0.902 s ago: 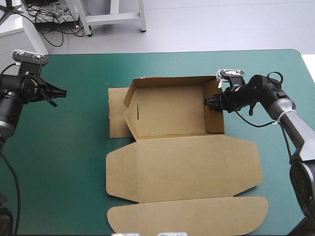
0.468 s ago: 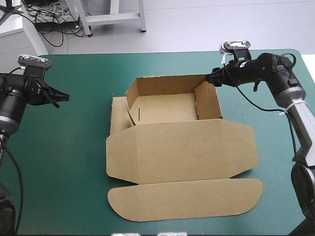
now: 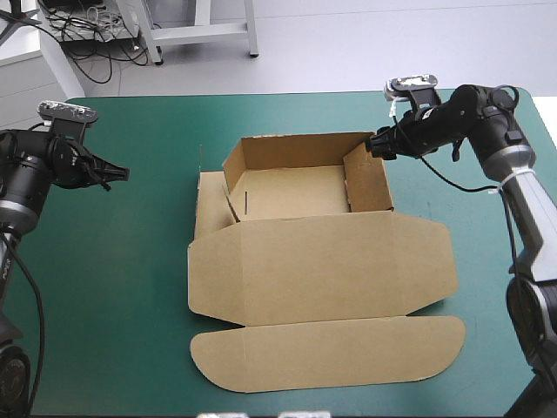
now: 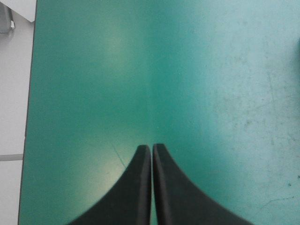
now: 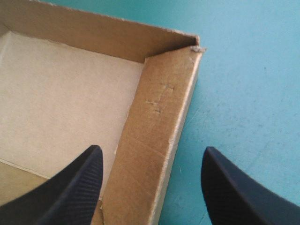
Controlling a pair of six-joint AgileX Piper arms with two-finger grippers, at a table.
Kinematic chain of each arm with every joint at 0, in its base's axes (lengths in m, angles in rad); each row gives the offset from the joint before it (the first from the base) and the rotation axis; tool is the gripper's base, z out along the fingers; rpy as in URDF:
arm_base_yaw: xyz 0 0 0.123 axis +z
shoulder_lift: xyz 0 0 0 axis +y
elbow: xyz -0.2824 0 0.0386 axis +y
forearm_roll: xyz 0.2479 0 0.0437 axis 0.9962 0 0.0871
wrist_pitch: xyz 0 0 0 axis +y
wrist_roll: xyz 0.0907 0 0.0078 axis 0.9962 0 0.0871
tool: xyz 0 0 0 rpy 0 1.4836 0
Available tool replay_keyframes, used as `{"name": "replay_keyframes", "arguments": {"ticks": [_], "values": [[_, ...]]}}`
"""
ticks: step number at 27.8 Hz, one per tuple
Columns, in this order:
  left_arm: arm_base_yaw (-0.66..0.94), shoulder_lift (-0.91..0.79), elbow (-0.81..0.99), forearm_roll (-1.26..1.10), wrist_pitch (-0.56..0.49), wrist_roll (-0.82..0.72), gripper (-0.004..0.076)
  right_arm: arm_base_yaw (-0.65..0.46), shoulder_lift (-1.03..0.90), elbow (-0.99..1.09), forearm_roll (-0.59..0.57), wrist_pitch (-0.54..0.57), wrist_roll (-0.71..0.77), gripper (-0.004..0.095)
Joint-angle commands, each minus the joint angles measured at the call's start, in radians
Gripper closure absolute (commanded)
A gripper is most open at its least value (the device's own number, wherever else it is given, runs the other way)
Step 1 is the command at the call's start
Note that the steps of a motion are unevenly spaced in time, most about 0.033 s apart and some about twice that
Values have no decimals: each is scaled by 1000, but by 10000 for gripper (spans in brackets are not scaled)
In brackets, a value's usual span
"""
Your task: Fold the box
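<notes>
The brown box sits mid-table as an open tray with back and side walls raised. Its lid lies flat toward the front edge and ends in a rounded flap. My right gripper hovers at the tray's back right corner. In the right wrist view this gripper is open, its fingers straddling the right wall without touching it, and the back wall runs ahead. My left gripper hangs over bare teal-green cover far left of the box. The left wrist view shows it shut on nothing.
A flat side flap of the box lies on the cover to the left of the tray. The table's left edge runs beside my left gripper. Teal-green cover stretches between that gripper and the box.
The right wall now stands upright and the box has slid toward the far edge. My right gripper left the wall's middle for the back right corner. The left gripper edged toward the box.
</notes>
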Motion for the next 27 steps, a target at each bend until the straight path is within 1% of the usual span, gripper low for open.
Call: {"name": "replay_keyframes", "arguments": {"ticks": [1,6,8,11,12,14,16,17,18,19,23,27], "values": [[1,-33,-29,-12,-36,-3,727,-2,22,-32,20,-11,-1,352],[1,-33,-29,-16,-27,-3,728,-2,116,-32,75,25,-1,358],[1,-33,-29,-17,-27,-3,728,-2,138,-32,80,31,-1,371],[1,-33,-29,-17,-22,-3,728,-2,156,-32,68,31,-1,416],[1,-33,-29,-21,-20,-3,728,-2,156,-32,65,31,-1,445],[1,-33,-29,-39,-17,-3,728,-2,157,-32,63,36,-1,555],[1,-33,-29,-49,-13,-3,728,-2,157,-32,61,52,-7,725],[1,-33,-29,-63,-10,-3,728,-2,157,-32,52,64,-11,844],[1,-33,-29,-74,-9,-3,728,-2,157,-32,41,77,-9,928],[1,-33,-29,-81,-8,-3,728,-2,157,-32,31,92,-9,913],[1,-33,-29,-104,-10,-3,728,-6,157,-43,13,163,-9,923],[1,-33,-29,-34,-6,-3,728,-50,122,-104,42,225,-9,928]]}}
